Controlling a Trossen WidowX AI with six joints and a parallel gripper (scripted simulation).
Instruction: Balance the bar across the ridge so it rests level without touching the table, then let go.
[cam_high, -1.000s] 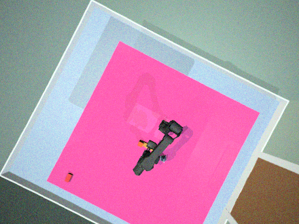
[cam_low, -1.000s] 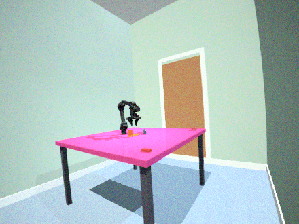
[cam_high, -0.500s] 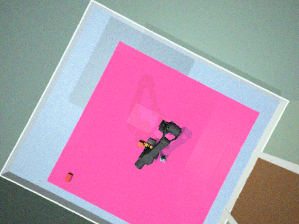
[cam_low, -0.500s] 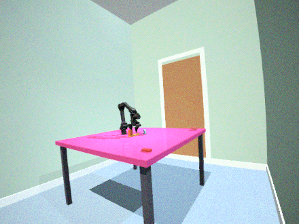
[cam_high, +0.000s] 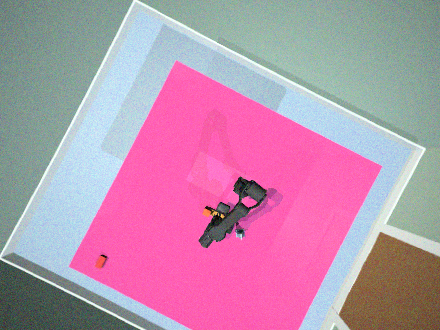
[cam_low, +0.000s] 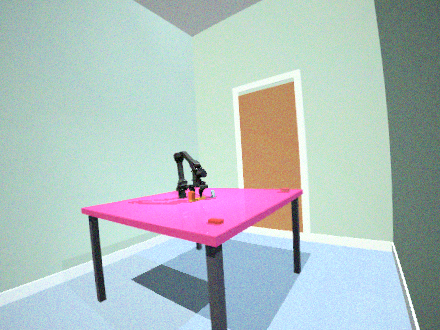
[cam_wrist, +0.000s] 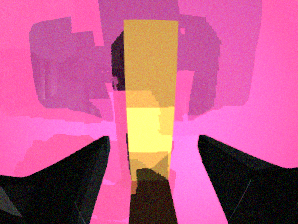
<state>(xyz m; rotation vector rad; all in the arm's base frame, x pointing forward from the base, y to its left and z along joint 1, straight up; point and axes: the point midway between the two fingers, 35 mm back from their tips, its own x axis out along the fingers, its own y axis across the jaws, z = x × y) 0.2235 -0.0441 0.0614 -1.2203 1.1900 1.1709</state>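
The yellow bar (cam_high: 215, 212) (cam_low: 201, 198) (cam_wrist: 150, 65) lies low over the pink table (cam_high: 150, 200) (cam_low: 165, 215). An orange block (cam_high: 207, 211) (cam_low: 191, 196) stands at one end of it; in the wrist view the bar's near end is dark with shadow. My gripper (cam_wrist: 154, 141) is open, with one finger on each side of the bar and a gap on both sides. A small pale blue-grey piece (cam_high: 240, 234) (cam_low: 212, 193), which looks like the ridge, stands apart from the bar. Its shape is too small to make out.
A red block (cam_high: 101, 261) (cam_low: 216, 221) lies near one table corner, far from the arm. Another red piece (cam_low: 284, 190) lies near the table's right edge in the exterior view. The arm's own links hide part of the bar from above.
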